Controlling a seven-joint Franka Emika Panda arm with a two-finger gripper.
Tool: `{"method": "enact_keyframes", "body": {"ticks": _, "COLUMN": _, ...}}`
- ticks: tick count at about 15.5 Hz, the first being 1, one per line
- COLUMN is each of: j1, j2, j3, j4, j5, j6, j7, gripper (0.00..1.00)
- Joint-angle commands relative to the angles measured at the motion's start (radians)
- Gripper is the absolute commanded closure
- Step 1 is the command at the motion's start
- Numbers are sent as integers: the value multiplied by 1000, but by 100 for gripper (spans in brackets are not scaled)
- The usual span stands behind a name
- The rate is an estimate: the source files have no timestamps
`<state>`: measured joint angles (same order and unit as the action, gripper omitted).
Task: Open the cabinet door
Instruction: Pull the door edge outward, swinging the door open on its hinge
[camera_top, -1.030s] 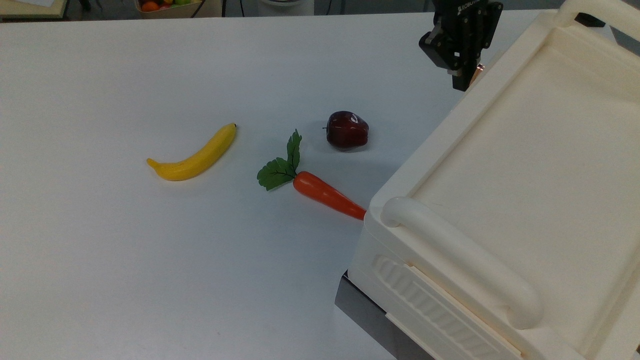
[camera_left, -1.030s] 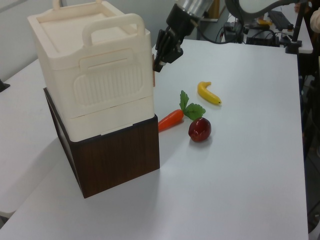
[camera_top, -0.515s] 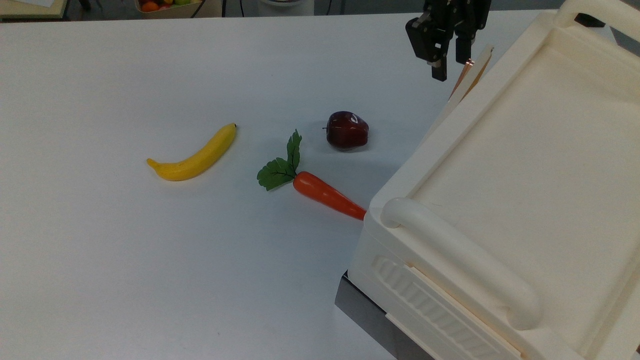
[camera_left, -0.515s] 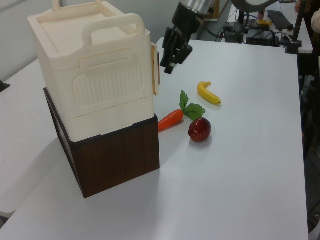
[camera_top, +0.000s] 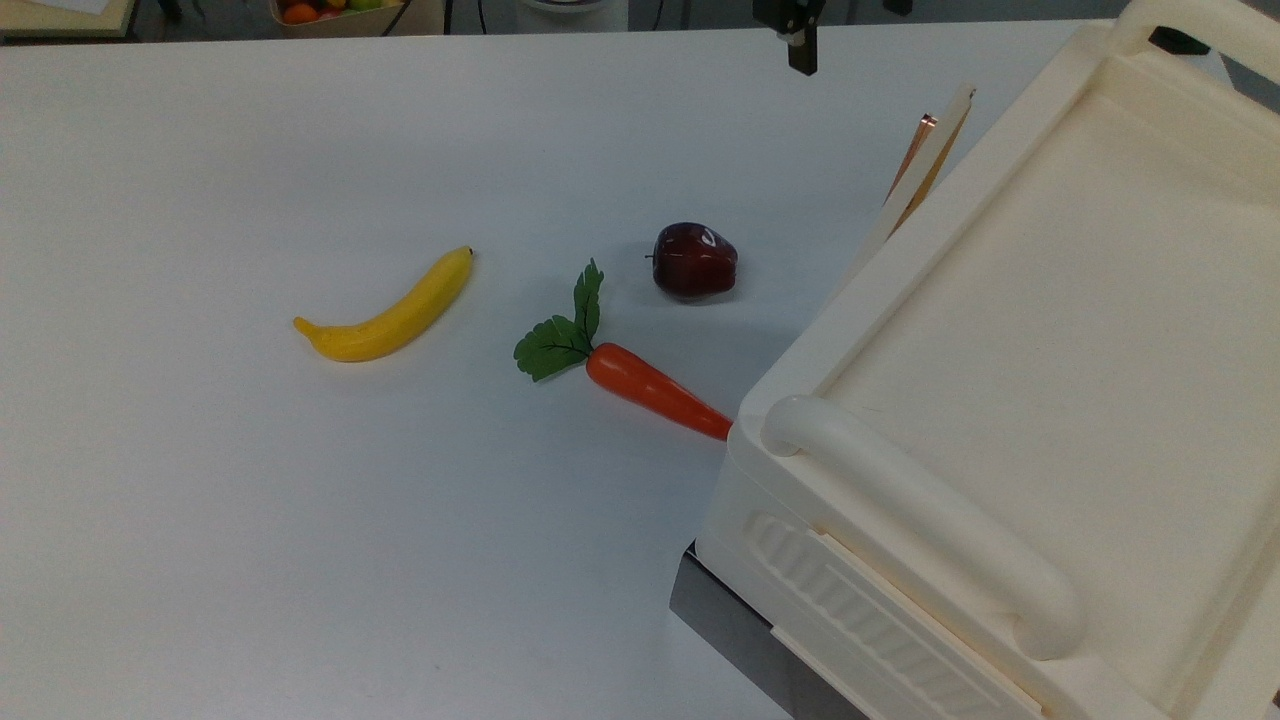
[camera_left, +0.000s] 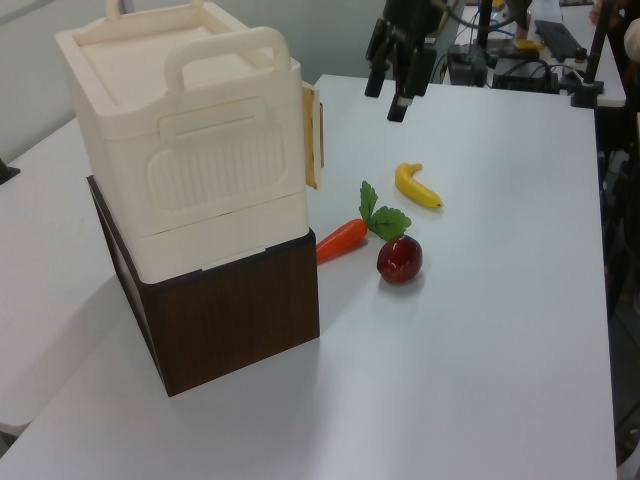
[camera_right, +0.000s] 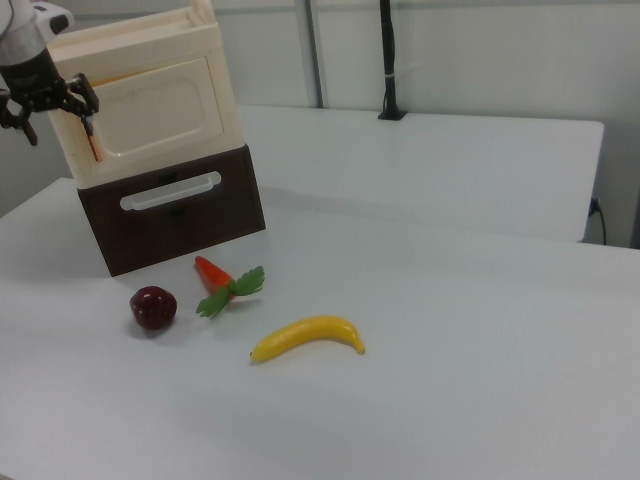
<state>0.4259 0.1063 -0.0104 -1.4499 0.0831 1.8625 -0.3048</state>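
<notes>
The cabinet door (camera_right: 160, 110) is a cream panel on the side of the cream cabinet (camera_top: 1050, 330). It stands slightly ajar at its copper-strip end (camera_top: 915, 150), and in the left view the door (camera_left: 312, 135) sticks out a little from the cabinet's corner. My gripper (camera_left: 384, 102) hangs open and empty above the table, apart from the door on the left view's right. One black finger (camera_top: 802, 55) shows at the top view's upper edge. In the right view the gripper (camera_right: 58, 125) is in front of the door's copper end, not touching it.
On the white table (camera_top: 250, 550) lie a banana (camera_top: 385, 310), a carrot (camera_top: 650, 388) with green leaves and a dark red apple (camera_top: 695, 260), all near the cabinet's door side. The cabinet rests on a dark brown base (camera_left: 235, 310) with a drawer handle (camera_right: 170, 190).
My gripper was shut at the door's copper end; it has swung the door ajar, opened, let go, and drawn up and away to the top view's left.
</notes>
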Motion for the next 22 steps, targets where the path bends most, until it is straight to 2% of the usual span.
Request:
{"method": "enact_keyframes", "body": {"ticks": 1, "j1": 16, "j2": 7, "j3": 7, "j4": 39, "j5": 1, "j6": 70, "j7": 72, "gripper": 0}}
{"method": "enact_keyframes", "body": {"ticks": 9, "j1": 68, "j2": 55, "j3": 15, "j4": 34, "j5": 0, "j6": 384, "j7": 72, "gripper": 0}}
{"method": "enact_keyframes", "body": {"ticks": 12, "j1": 79, "j2": 84, "j3": 18, "j4": 29, "j5": -8, "j6": 449, "j7": 64, "gripper": 0}}
{"method": "enact_keyframes", "body": {"ticks": 18, "j1": 74, "j2": 86, "j3": 20, "j4": 28, "j5": -3, "j6": 445, "j7": 64, "gripper": 0}}
{"method": "enact_keyframes", "body": {"ticks": 22, "j1": 63, "j2": 52, "j3": 6, "j4": 26, "j5": -6, "j6": 275, "j7": 67, "gripper": 0}}
